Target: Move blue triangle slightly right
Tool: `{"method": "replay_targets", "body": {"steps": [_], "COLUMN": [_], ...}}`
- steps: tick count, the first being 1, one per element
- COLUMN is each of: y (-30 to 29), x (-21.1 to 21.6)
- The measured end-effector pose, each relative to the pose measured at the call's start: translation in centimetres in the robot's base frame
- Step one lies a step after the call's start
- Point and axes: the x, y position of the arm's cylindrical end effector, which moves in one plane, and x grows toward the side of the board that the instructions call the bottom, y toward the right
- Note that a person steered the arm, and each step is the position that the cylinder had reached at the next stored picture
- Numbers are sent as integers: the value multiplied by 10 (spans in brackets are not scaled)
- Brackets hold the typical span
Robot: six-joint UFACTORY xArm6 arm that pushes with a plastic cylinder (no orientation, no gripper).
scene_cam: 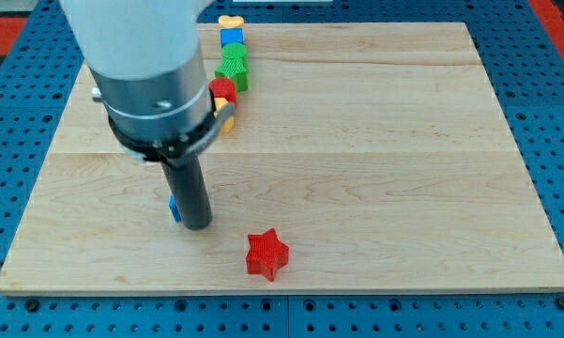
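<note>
1. The blue triangle [173, 207] sits near the board's left, toward the near edge — mostly hidden behind my rod, only a sliver showing.
2. My tip [198, 226] stands touching or just beside its right side, so I judge a rightward push needs the tip on its left first.
3. No jaws — a bare rod, holding nothing.
4. No containers in view; the red star [266, 254] lies to the right, nearer.

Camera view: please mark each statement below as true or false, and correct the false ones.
1. The red star lies near the board's bottom edge. True.
2. My tip touches the red star. False: they are apart, with the star toward the view's lower right of it.
3. A blue block shows just left of the rod, mostly hidden. True.
4. The green block sits alone at the view's right. False: it is in a cluster at the view's top.
</note>
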Motion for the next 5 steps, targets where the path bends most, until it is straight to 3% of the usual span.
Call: {"method": "replay_targets", "body": {"steps": [3,5], "y": [-76,-88], "x": [-16,-43]}}
